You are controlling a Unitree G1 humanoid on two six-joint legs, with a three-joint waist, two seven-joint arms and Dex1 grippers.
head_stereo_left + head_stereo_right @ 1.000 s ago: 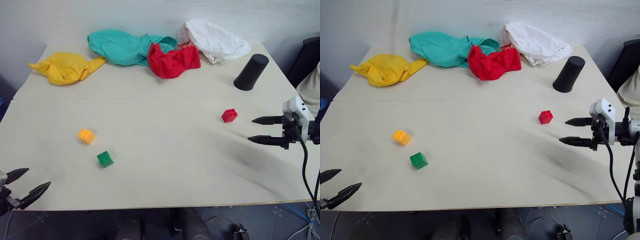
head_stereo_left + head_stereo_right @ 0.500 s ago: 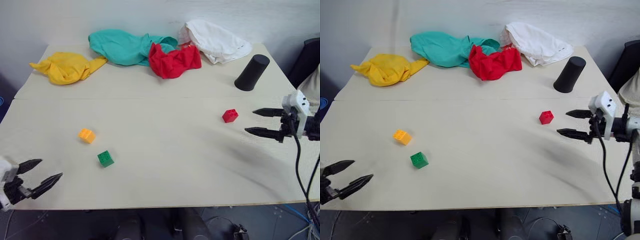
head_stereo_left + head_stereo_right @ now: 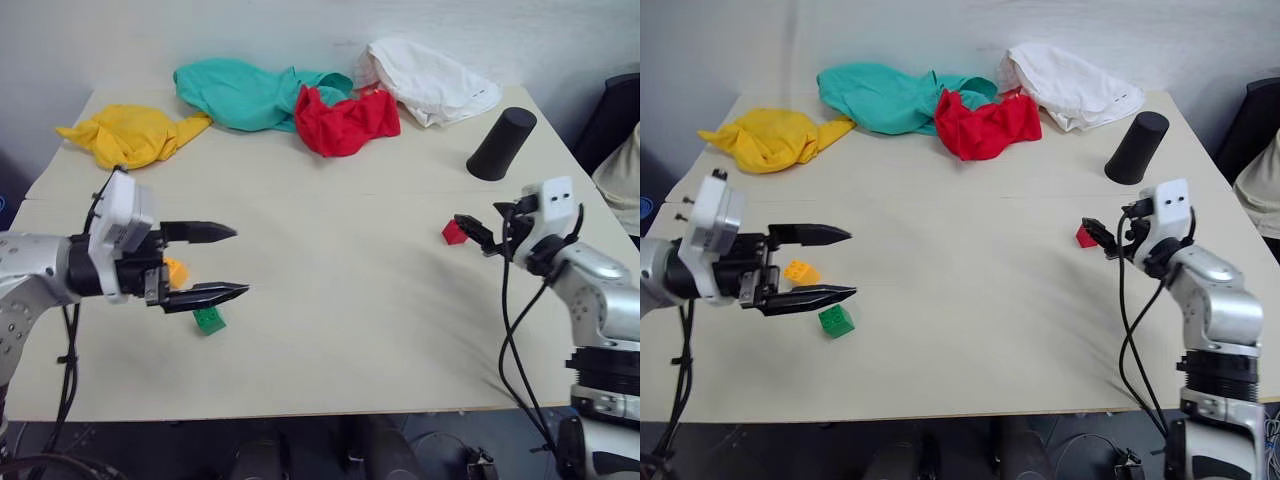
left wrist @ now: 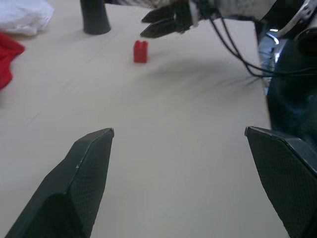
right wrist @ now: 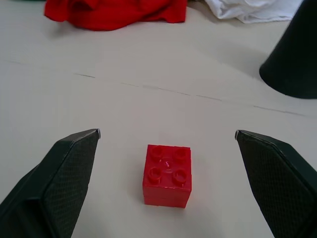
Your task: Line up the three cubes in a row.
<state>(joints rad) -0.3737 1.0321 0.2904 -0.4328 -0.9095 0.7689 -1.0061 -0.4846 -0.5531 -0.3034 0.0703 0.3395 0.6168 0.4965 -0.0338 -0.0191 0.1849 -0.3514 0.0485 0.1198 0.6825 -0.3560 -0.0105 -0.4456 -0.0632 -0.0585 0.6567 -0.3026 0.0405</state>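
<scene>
The red cube [image 5: 167,174] sits on the right side of the table, upright with its studs up. My right gripper [image 3: 468,232] is open and points at it from just to its right; the cube lies a little ahead of the fingertips, untouched. An orange-yellow cube [image 3: 801,272] and a green cube [image 3: 836,320] lie close together on the left side. My left gripper [image 3: 852,264] hovers open over them, pointing right across the table, with nothing between its fingers. In the left wrist view the red cube [image 4: 140,51] shows far off, below the right gripper [image 4: 158,20].
A black cylinder [image 3: 502,144] stands behind the red cube at the right. Yellow [image 3: 135,133], teal [image 3: 245,92], red [image 3: 345,120] and white [image 3: 425,78] cloths lie along the back of the table [image 3: 340,330]. Bare tabletop separates the two grippers.
My left gripper rose from the table's front left corner and swung right, over the orange-yellow and green cubes. My right gripper turned and moved left, up to the red cube.
</scene>
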